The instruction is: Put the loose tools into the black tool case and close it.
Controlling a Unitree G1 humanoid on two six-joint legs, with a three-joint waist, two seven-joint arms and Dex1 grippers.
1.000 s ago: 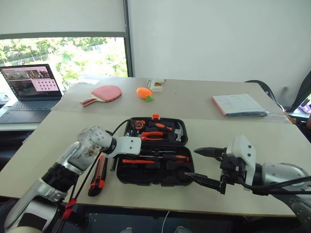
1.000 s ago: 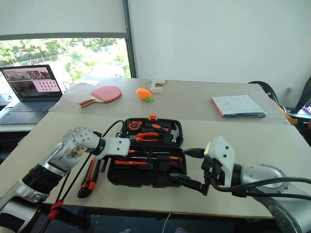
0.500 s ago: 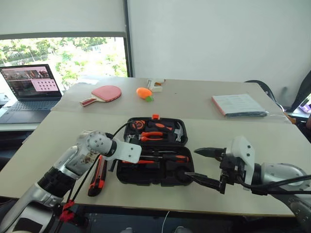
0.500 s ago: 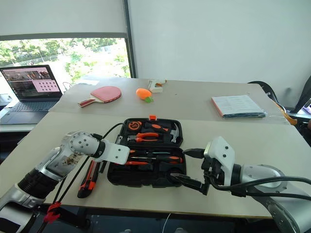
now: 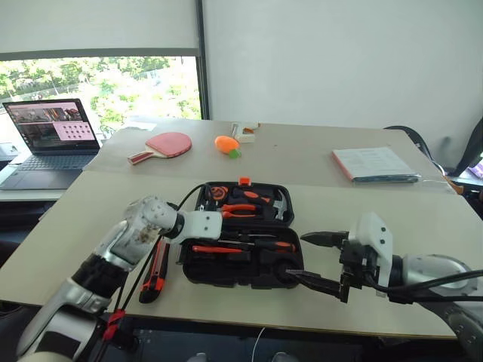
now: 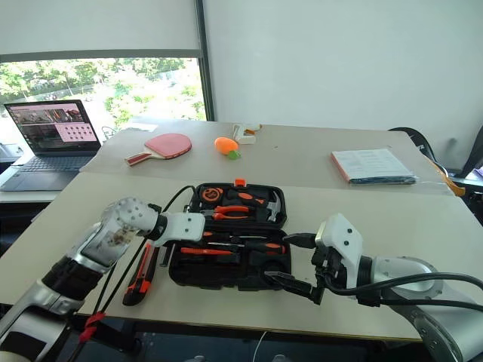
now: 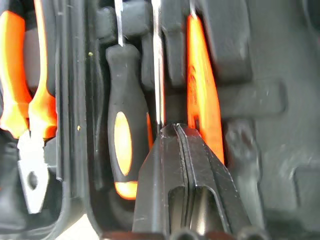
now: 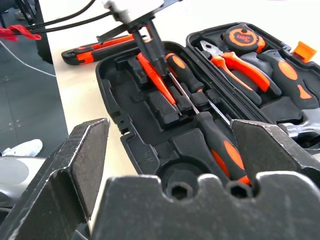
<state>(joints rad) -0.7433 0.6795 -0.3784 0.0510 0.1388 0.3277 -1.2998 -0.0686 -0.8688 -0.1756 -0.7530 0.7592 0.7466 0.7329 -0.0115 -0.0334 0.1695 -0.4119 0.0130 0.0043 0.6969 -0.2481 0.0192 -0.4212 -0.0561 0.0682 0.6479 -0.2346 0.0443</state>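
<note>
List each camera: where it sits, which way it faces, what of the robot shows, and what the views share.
Left and right eye views: head, forward and down over the table; both arms, left tool, right tool.
Left wrist view: left wrist, facing into the black tool case; shut fingers over the slim orange screwdriver.
Right wrist view: right wrist, facing across the case; open fingers.
Shared: case, pliers, black-and-orange screwdriver.

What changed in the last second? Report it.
The left arm moved slightly towards the viewer, then back. The left gripper stays over the black tool case, at its screwdriver slots, jaws shut. The right gripper waits open at its near corner. The utility knife still lies on the table beside it.
</note>
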